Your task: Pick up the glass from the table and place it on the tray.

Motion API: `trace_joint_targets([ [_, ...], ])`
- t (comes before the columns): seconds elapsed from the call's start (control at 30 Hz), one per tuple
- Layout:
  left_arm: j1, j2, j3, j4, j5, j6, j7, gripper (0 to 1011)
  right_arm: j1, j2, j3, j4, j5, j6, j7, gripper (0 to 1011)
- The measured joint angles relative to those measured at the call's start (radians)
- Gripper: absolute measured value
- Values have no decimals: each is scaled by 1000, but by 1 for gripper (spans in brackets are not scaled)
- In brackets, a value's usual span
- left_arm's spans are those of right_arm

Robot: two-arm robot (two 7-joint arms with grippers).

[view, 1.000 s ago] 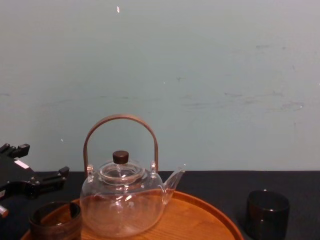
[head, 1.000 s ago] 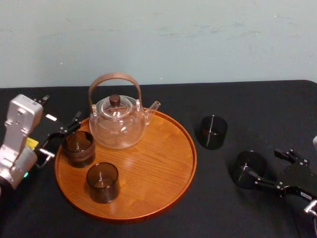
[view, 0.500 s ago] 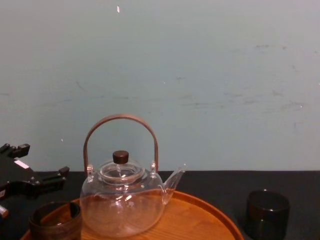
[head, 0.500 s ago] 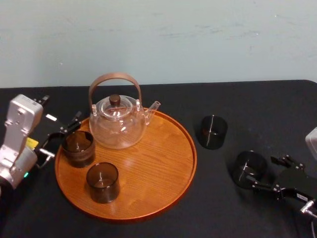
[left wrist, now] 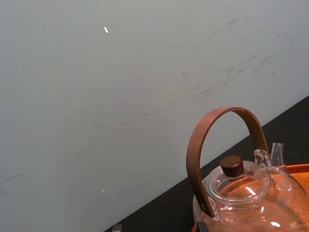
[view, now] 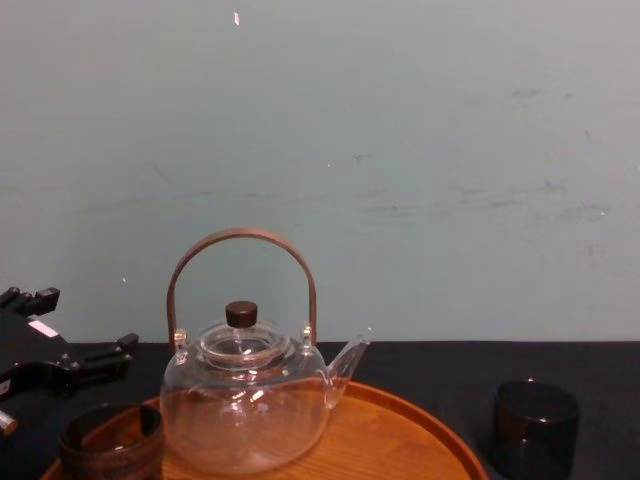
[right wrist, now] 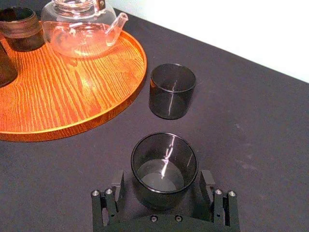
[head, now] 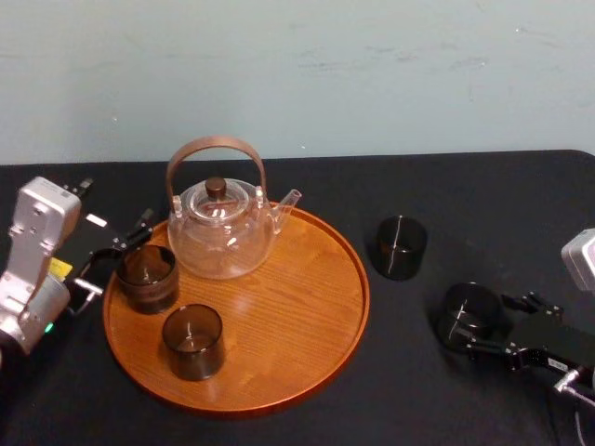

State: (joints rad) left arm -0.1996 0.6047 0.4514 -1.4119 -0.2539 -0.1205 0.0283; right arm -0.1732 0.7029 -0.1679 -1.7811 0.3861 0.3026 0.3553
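1. the table was the biggest thing, flat and black, and the glass stood on it, well to the right of the tray.
2. the tray was big, round and wooden, with lots of bare room on its right half. that looked like the best spot to set the glass down.
3. the teapot stood at the back of the tray. the carry should stay low and keep away from it.
4. the right gripper was down at the table with its fingers open wide, one on each side of the glass. they seemed not to be squeezing it yet. i think it should shut slowly and softly, because smooth glass can slip, then lift straight up over the tray's rim.
5. the left gripper was open too, holding nothing, just beside the ribbed cup at the tray's left edge.
6. the glass was small, dark, upright and empty.
7. a second glass stood on the table between it and the tray, so the carry should go around or over that one.
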Motion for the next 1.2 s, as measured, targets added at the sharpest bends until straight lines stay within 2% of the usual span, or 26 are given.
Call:
trace_joint_targets([
  [0.83,0,0,0,0,0,0,0,1001,110,-45,-53,82,-31,24,28,1002],
  [1.2,0,0,0,0,0,0,0,1001,113,-46,-57,84,-41,21,26,1002],
])
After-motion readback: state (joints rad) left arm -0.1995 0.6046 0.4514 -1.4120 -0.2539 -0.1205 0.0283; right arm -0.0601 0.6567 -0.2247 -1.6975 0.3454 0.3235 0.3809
